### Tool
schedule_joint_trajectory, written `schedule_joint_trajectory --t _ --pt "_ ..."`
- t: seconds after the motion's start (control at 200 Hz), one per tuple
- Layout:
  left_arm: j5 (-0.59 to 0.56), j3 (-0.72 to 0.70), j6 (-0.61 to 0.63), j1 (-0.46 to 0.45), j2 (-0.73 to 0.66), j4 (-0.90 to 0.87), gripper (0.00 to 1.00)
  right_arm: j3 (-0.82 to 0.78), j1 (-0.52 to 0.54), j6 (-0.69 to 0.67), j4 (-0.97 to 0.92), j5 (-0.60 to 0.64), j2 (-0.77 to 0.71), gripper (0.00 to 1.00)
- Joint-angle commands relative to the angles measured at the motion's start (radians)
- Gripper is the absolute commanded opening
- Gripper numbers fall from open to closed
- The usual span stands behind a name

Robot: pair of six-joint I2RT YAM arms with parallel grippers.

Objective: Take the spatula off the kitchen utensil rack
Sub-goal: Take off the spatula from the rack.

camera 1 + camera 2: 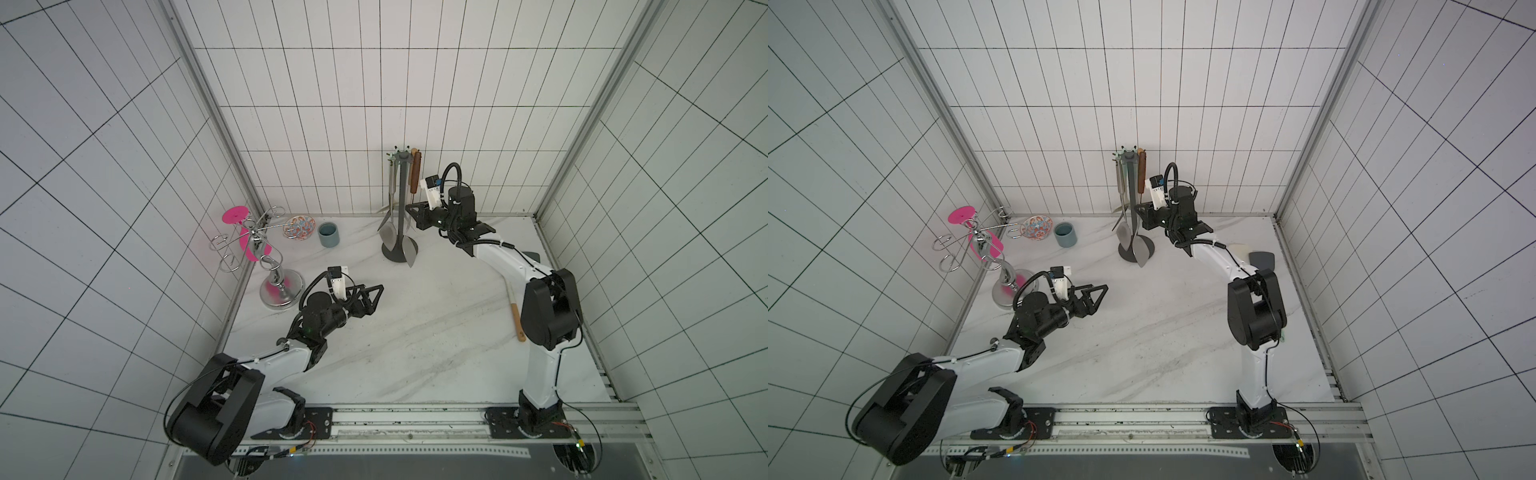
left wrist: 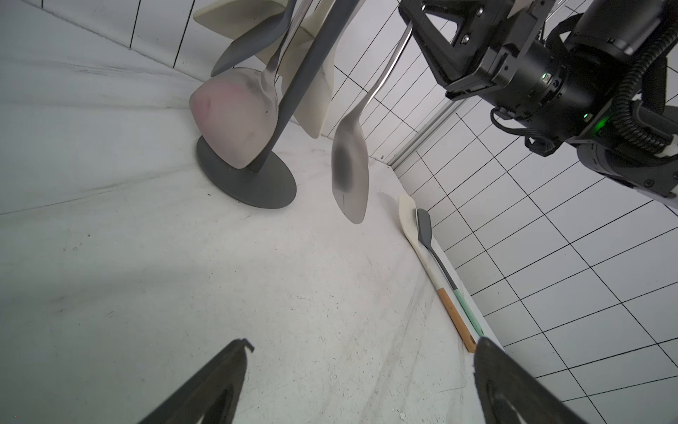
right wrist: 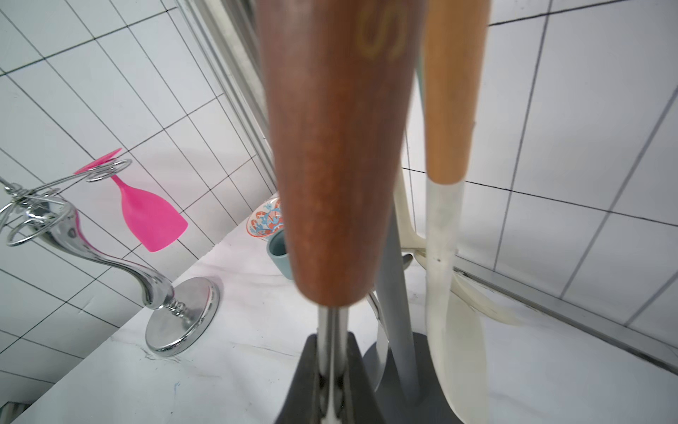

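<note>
By the back wall a blue-grey cup [image 1: 329,240] stands upright on the table [image 1: 415,332], and its inside looks bare. Just beside it a patterned bowl [image 1: 298,227] is tipped up on edge, so its blue and orange inside faces outward. A pink glass [image 3: 150,216] hangs upside down by its foot from a wire loop of the chrome stand [image 1: 281,291]. The kitchen utensil rack [image 1: 401,203], a dark grey pole on a round base, carries several utensils on its crown of hooks, among them a steel-handled utensil [image 1: 391,183] and a cream spatula with a pale wooden handle [image 3: 453,110]. The spatula [image 1: 416,174] hangs from the same crown. It has a dark brown wooden handle, a thin shiny steel shaft and a flat steel blade low in front of the base. The right gripper [image 3: 330,367] is clamped on that steel shaft just below the brown handle. The left gripper [image 1: 374,293] hovers over the table between the chrome stand and the rack, jaws spread wide and holding nothing.
</note>
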Motion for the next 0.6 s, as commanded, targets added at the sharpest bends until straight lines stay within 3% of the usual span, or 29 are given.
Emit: schedule_joint_trajectory --t 0.0,0.32,0.595 --pt "-0.001 0.009 0.012 -0.007 -0.023 0.007 0.97 -0.067 -0.001 -0.041 0.099 0.18 -0.127 0.0" --pt "-0.007 0.009 0.028 -0.015 -0.042 -0.007 0.97 -0.136 -0.005 -0.05 0.064 0.276 -0.214 0.0" --pt "0.008 0.02 0.031 -0.021 -0.056 -0.022 0.97 -0.394 -0.004 -0.187 -0.032 0.266 -0.421 0.0"
